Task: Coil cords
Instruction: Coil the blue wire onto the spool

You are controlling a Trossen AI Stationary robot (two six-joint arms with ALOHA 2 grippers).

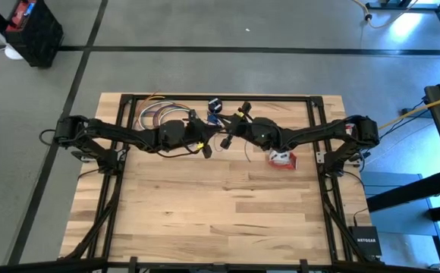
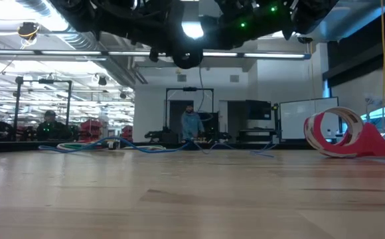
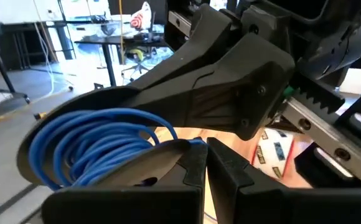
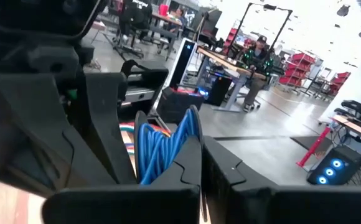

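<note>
Both grippers meet above the far middle of the table. My left gripper [image 1: 206,150] [image 3: 205,152] and my right gripper [image 1: 226,141] [image 4: 200,149] face each other, each shut at a coil of blue cord [image 3: 87,146] [image 4: 162,149] held up off the wood. More blue cord [image 2: 153,147] trails along the table's far part. The red-and-white tape dispenser [image 1: 282,158] [image 2: 338,133] rests on the table under my right arm. No gripper touches it. My left gripper pinches at most a strand of the blue coil [image 3: 171,135] between its two fingertips, which point about level. The loops bulge out to one side of the fingers, clear of the table. My right gripper pinches at most a strand of the same coil [image 4: 185,127] at its fingertips, coming level from the opposite side. The loops stand up beside the fingers, off the table.
A loose coil of multicoloured cords [image 1: 155,115] lies at the far left of the table, and a small blue-and-white object [image 1: 215,105] at the far middle. Black frame rails [image 1: 117,163] run along both sides. Bare wood [image 1: 220,212] fills the near half.
</note>
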